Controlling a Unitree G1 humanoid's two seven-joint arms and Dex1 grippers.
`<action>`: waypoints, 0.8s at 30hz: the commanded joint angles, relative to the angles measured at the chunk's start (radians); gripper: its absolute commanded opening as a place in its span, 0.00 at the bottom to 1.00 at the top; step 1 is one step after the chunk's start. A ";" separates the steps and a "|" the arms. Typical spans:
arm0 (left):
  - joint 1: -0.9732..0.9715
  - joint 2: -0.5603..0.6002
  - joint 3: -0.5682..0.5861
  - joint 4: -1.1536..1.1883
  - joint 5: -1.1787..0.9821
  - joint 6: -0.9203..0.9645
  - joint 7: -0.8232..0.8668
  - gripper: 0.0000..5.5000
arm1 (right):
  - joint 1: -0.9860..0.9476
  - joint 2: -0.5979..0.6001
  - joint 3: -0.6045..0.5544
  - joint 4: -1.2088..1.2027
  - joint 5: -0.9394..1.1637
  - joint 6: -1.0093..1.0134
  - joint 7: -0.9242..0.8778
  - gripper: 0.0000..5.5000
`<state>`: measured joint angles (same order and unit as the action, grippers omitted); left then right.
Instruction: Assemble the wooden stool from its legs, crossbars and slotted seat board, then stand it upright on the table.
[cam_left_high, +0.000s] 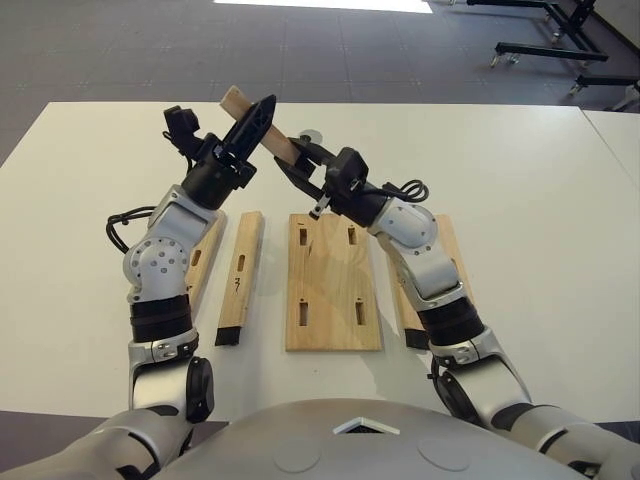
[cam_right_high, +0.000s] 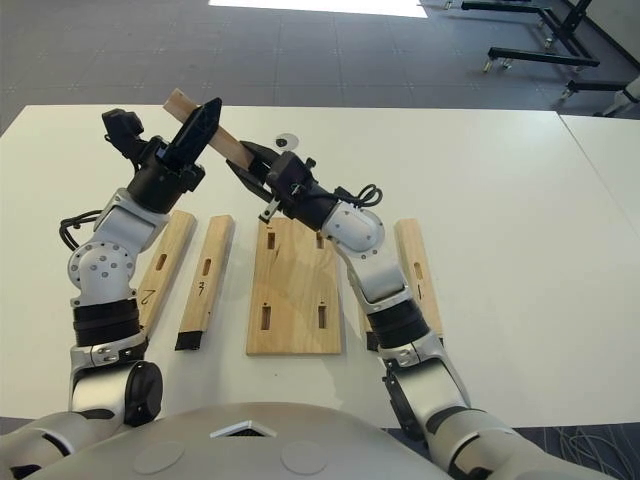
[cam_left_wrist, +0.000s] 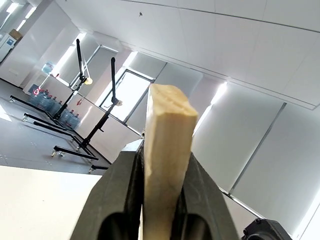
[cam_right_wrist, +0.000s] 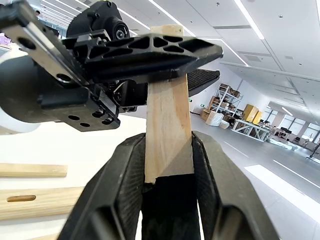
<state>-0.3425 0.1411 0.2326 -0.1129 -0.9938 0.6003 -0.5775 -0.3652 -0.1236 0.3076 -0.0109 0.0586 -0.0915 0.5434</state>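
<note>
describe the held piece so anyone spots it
On the white table, find the wide seat board. Above its far end, a wooden bar is held aloft, tilted, by the left gripper and right gripper; all other pieces lie flat.

Seat board (cam_left_high: 333, 283) on the table (cam_left_high: 540, 200) — legs (cam_left_high: 240, 275) flanking it.

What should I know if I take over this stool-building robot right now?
Left gripper: shut on a pale wooden bar with a black end, raised over the white table.
Right gripper: shut on that bar's black end.
Flat on the table: slotted wooden seat board in the middle, black-footed wooden leg left of it, second leg under the left arm, third leg on the right.
Done: nothing joined.
To do: all assembly, then stand the stool up.
</note>
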 joint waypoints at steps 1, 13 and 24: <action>0.010 0.007 -0.028 -0.008 0.008 0.018 -0.013 0.09 | -0.008 -0.009 -0.014 0.018 -0.010 0.017 -0.008 0.23; -0.006 0.008 -0.041 0.059 0.137 -0.084 -0.009 0.07 | 0.014 -0.037 -0.013 0.014 0.003 0.098 0.025 0.48; 0.056 0.104 0.070 0.049 0.381 -0.314 0.136 0.07 | -0.039 -0.154 -0.229 -0.243 0.237 0.372 0.058 0.70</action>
<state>-0.3309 0.2290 0.3036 -0.0116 -0.6475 0.3034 -0.4599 -0.3506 -0.2940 0.1271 -0.2534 0.2562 0.2398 0.6347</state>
